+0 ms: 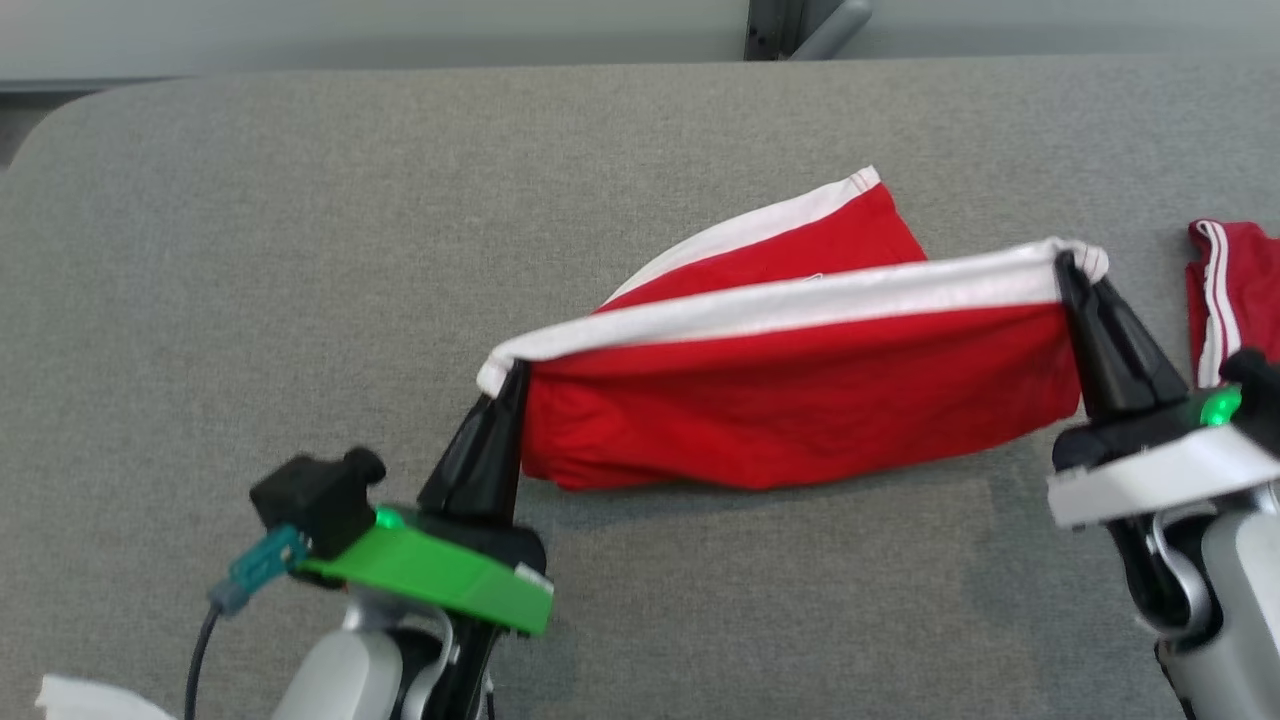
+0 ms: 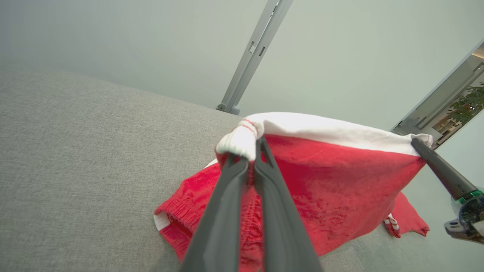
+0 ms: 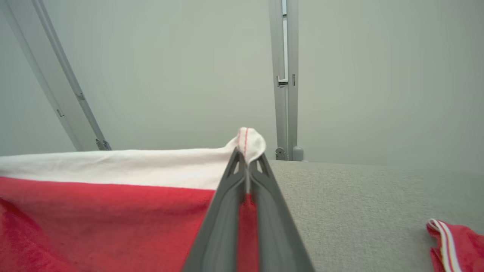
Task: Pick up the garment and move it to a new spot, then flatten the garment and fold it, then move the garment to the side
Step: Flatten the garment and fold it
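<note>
A red garment (image 1: 790, 390) with a white band along its upper edge hangs stretched between my two grippers above the grey table (image 1: 300, 250); its lower part rests on the table. My left gripper (image 1: 515, 375) is shut on the band's left corner. My right gripper (image 1: 1068, 265) is shut on the right corner. In the left wrist view the fingers (image 2: 227, 211) pinch the bunched white corner, with the garment (image 2: 332, 189) spreading right toward the other gripper (image 2: 416, 142). In the right wrist view my gripper (image 3: 245, 156) clamps the white corner and the garment (image 3: 106, 219) runs off to the left.
A second red cloth with white stripes (image 1: 1230, 290) lies at the table's right edge, also visible as a striped cloth (image 3: 453, 241) in the right wrist view. A white scrap (image 1: 90, 698) sits at the lower left. A metal post (image 1: 790, 30) stands behind the table.
</note>
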You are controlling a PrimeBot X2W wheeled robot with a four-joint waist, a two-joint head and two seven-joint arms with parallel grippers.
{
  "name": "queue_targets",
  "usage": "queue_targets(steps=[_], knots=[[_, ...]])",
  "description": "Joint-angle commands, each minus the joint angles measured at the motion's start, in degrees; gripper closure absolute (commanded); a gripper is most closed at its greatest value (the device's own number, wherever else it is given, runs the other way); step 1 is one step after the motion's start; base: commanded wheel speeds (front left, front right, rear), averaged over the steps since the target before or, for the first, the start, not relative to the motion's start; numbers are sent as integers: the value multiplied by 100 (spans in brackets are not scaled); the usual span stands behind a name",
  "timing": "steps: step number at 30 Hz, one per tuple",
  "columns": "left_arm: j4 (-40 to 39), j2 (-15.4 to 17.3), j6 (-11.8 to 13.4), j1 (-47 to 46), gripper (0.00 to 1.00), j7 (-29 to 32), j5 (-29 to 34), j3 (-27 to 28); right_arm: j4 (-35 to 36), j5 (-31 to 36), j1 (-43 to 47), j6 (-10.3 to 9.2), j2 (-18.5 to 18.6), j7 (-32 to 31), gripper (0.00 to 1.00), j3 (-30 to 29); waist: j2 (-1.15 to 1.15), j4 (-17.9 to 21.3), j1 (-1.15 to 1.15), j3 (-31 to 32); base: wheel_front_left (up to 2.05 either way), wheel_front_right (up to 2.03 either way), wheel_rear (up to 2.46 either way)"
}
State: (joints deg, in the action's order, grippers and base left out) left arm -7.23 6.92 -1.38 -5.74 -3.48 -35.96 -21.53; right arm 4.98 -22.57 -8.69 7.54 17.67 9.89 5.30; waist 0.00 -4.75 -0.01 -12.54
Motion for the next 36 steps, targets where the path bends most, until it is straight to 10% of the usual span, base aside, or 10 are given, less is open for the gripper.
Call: queue_targets(steps=[1, 23, 25, 26, 29, 36], knots=[[221, -44, 69, -451, 100, 89, -5, 41, -309, -79, -418, -9, 30, -68, 100, 34, 0, -267, 1, -967, 0, 0, 0], [3271, -391, 370, -3121, 100, 87, -11, -683, -4173, -462, -3970, -9, 412, -131, 100, 1257, 0, -660, 1, -1558, 0, 0, 0], [3380, -393, 361, -3174, 100, 84, -39, -754, -4386, -507, -4058, -9, 365, -183, 71, 1297, 0, -635, 1, -1538, 0, 0, 0], [3436, -393, 386, -3186, 76, 99, -37, -792, -4477, -474, -4092, -9, 350, -209, 0, 1349, 0, -611, 1, -1521, 0, 0, 0], [3523, -392, 399, -3134, 0, 102, -90, -875, -4639, -462, -4141, -9, 305, -160, 0, 1461, 0, -528, 1, -1419, 0, 0, 0], [2925, 88, 707, -2624, 0, -212, 271, -859, -4541, -288, -4062, -9, 358, -521, 0, 1526, 0, -216, 1, -1067, 0, 0, 0]])
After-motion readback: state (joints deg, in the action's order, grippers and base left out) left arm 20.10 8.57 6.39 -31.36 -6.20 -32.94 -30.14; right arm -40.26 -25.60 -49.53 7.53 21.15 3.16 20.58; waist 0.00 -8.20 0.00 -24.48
